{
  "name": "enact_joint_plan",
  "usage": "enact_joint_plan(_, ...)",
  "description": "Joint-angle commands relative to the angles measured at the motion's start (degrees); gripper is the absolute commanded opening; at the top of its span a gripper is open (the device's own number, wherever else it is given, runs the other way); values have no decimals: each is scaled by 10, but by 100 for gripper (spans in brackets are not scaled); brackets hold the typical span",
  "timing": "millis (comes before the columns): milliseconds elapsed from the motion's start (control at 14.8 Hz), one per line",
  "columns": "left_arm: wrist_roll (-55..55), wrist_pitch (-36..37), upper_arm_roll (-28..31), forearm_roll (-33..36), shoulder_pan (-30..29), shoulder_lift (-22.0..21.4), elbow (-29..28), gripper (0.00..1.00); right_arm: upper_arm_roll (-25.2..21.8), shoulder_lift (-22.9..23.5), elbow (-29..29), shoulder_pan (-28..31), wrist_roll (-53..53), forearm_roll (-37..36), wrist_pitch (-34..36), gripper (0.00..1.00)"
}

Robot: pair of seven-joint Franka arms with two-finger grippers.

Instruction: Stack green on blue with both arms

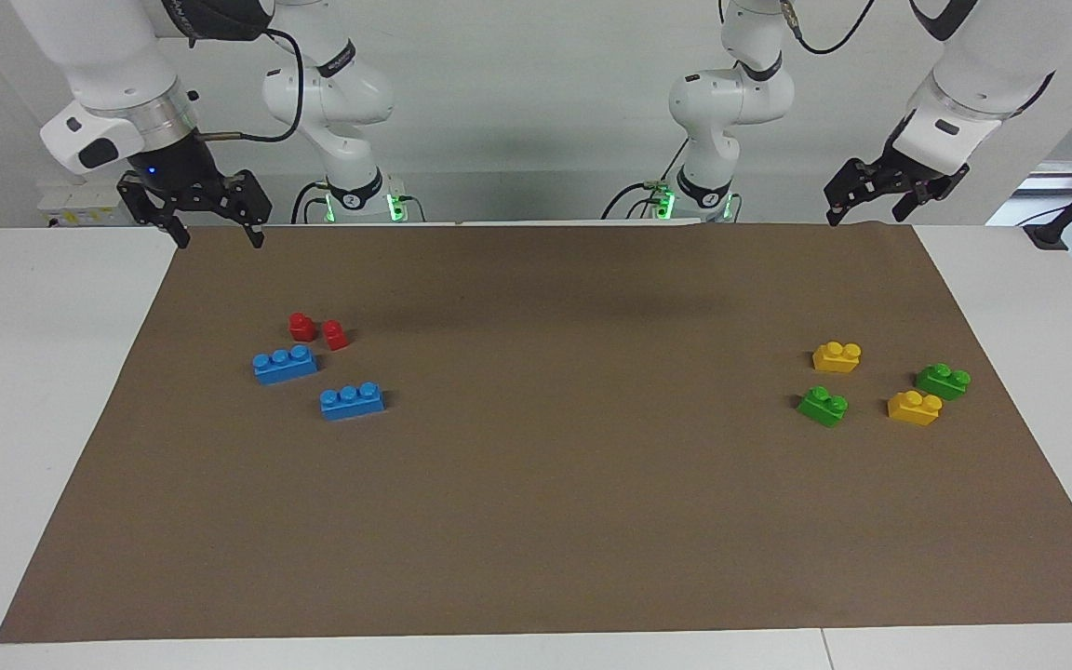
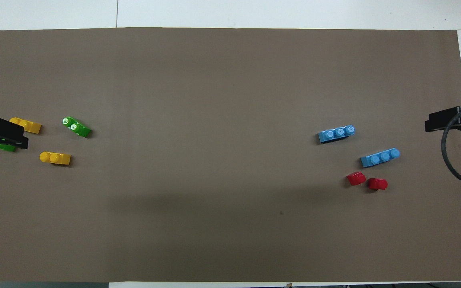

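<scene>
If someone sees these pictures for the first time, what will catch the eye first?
Two bright clusters of toy bricks on the brown mat. Toward the right arm's end lie two blue bricks and two red pieces; toward the left arm's end, two green bricks and two yellow bricks. The right gripper and left gripper wait open, raised at the mat's two short ends.

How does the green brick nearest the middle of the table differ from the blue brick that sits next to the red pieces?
The green brick has two studs; the blue brick has three and is longer. The green lies toward the left arm's end of the table, among yellow bricks; the blue lies toward the right arm's end, beside the red pieces. Both rest studs-up on the brown mat, untouched.
</scene>
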State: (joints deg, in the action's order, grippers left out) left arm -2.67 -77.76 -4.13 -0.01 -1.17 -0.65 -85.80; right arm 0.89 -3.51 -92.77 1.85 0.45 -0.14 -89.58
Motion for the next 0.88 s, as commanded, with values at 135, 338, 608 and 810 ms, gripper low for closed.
enact_joint_plan(135, 7, -1, 1, -3, 2, 2, 6, 100, 1, -9, -12, 10, -17, 2, -5, 100)
enact_joint_plan(338, 8, -3, 1, -3, 1, 0, 4, 100, 2, -10, -12, 9, -14, 2, -6, 100)
enact_joint_plan(608, 5, -4, 2, -4, -1, -1, 0, 100, 2, -9, -12, 9, 4, 2, -12, 100)
enact_joint_plan(810, 2, 0, 2, -4, -3, -3, 0, 100, 2, -11, -11, 8, 7, 2, -10, 100)
